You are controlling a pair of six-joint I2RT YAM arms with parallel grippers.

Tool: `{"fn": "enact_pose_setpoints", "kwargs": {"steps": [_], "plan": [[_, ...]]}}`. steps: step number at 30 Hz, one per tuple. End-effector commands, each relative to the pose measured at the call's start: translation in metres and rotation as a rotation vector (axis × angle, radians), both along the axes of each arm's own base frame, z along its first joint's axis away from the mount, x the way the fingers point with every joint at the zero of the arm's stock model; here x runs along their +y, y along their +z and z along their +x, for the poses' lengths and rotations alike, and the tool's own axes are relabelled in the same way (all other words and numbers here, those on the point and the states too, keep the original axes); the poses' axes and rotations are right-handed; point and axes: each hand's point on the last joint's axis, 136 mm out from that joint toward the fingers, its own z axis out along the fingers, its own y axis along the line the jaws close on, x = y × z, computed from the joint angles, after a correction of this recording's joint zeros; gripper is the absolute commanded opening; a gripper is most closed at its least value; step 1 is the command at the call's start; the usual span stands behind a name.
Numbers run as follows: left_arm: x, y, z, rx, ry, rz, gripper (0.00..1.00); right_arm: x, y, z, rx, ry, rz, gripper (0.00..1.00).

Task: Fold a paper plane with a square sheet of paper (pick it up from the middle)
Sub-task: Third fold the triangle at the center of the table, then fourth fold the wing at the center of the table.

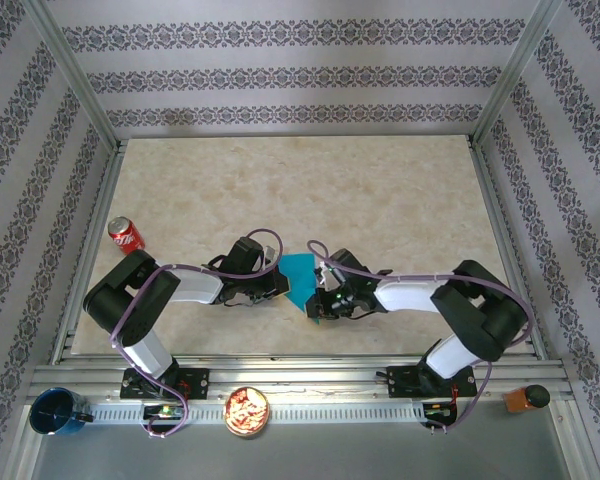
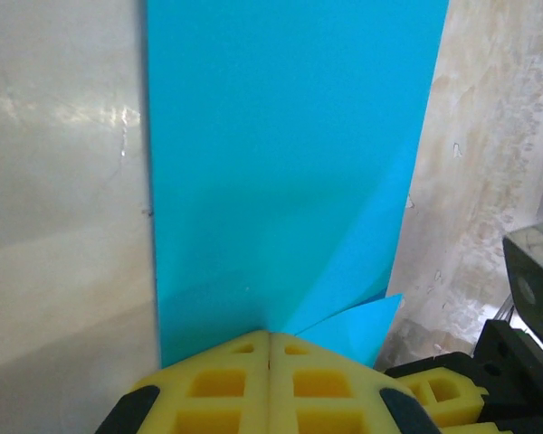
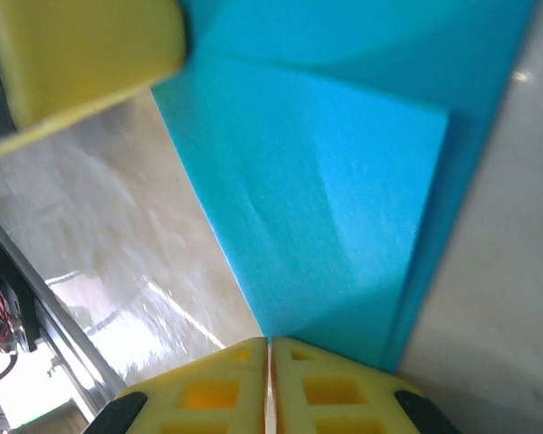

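Note:
The turquoise square sheet of paper lies between my two grippers near the table's front middle, partly folded. In the left wrist view the paper runs away from me as a tall strip with a diagonal crease and a small pointed flap at its lower right. My left gripper is shut on its near edge. In the right wrist view a folded flap lies over the paper. My right gripper is at the paper's near point. The left gripper's yellow finger shows at the top left there.
A red soda can stands at the table's left edge. On the front rail sit a dark blue cup, a bowl of snacks and an orange-brown object. Metal frame posts and patterned walls enclose the beige table.

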Motion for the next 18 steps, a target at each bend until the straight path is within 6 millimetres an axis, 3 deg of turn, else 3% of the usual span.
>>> {"fn": "enact_pose_setpoints", "kwargs": {"steps": [1,4,12,18], "plan": [[0.032,-0.048,-0.023,0.126,0.056,0.17,0.0,-0.031,-0.018,-0.022,0.06,-0.001,-0.103,0.14],[0.034,-0.047,-0.024,0.129,0.073,0.169,0.0,-0.035,-0.008,-0.014,0.02,-0.027,-0.104,0.15],[0.036,-0.036,-0.02,0.111,0.24,0.092,0.0,-0.046,0.027,0.037,-0.115,-0.217,-0.098,0.26],[0.027,-0.022,-0.016,0.067,0.341,0.051,0.0,-0.026,0.036,0.054,-0.111,-0.201,-0.02,0.32]]}}
